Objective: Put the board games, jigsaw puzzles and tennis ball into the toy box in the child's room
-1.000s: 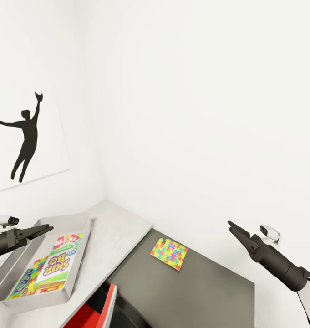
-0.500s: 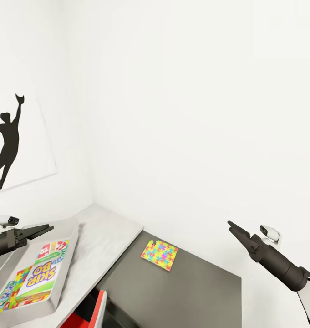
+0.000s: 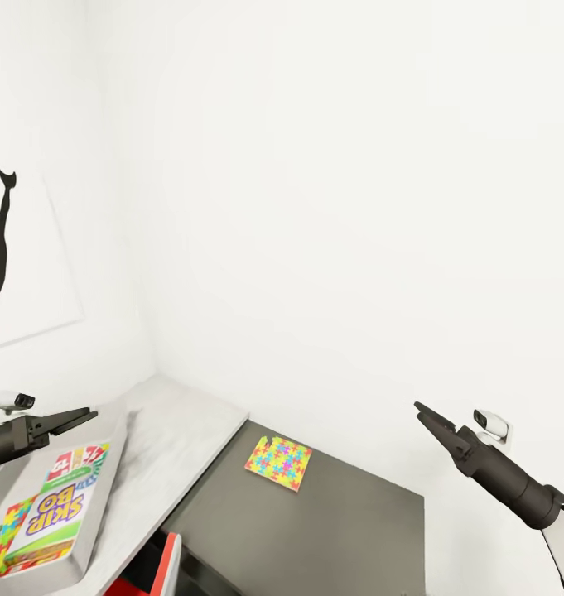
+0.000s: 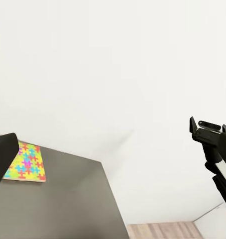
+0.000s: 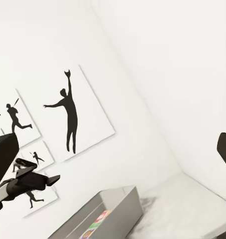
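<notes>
The light-grey toy box sits on the pale table at the lower left. Inside it lie a white-and-green Skip-Bo board game and a jigsaw puzzle box beside it. Another jigsaw puzzle lies flat on the table's lower dark-grey section, also seen from the left wrist as the puzzle. My left gripper hovers open over the toy box's near end. Off to the right, my right gripper hangs open in the air above the dark section. Both are empty.
White walls meet in a corner behind the table. Black baseball silhouette pictures hang on the left wall. A red object pokes out under the table's front edge. Wood floor shows beyond the dark section's end.
The whole view has swung to the right, so toy box, puzzle and wall picture sit further left in the picture. Both arms keep their pose; nothing on the table moved.
</notes>
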Controlling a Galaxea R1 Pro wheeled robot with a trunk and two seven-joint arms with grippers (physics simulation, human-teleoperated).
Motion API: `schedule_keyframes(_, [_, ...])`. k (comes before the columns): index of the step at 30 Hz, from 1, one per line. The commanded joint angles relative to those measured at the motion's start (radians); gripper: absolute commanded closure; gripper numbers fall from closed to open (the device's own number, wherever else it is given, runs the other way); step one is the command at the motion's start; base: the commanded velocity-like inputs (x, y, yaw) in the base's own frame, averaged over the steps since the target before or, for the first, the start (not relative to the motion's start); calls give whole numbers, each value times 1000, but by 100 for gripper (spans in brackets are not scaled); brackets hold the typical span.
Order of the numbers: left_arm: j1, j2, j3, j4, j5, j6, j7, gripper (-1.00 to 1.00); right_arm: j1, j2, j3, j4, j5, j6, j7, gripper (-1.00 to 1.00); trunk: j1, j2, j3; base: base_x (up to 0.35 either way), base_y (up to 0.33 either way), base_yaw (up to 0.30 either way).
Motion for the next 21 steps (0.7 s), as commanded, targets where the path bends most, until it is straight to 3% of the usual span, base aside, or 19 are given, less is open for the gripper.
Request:
schedule_keyframes(1, [0, 0, 0, 0, 4, 8, 0, -100, -1, 0, 0, 1, -5, 10, 1, -100, 0, -1, -1, 0, 0, -248])
schedule_keyframes(14, [1, 0, 1, 0, 4, 8, 0, -100, -1, 1, -1, 1, -6, 15, 1, -100, 0, -1, -10, 52, 30, -245])
schedule_keyframes(21, [0, 0, 0, 0, 5, 8, 0, -100, -1, 3, -1, 1, -4, 15, 1, -100, 0, -1, -14, 68, 33, -86])
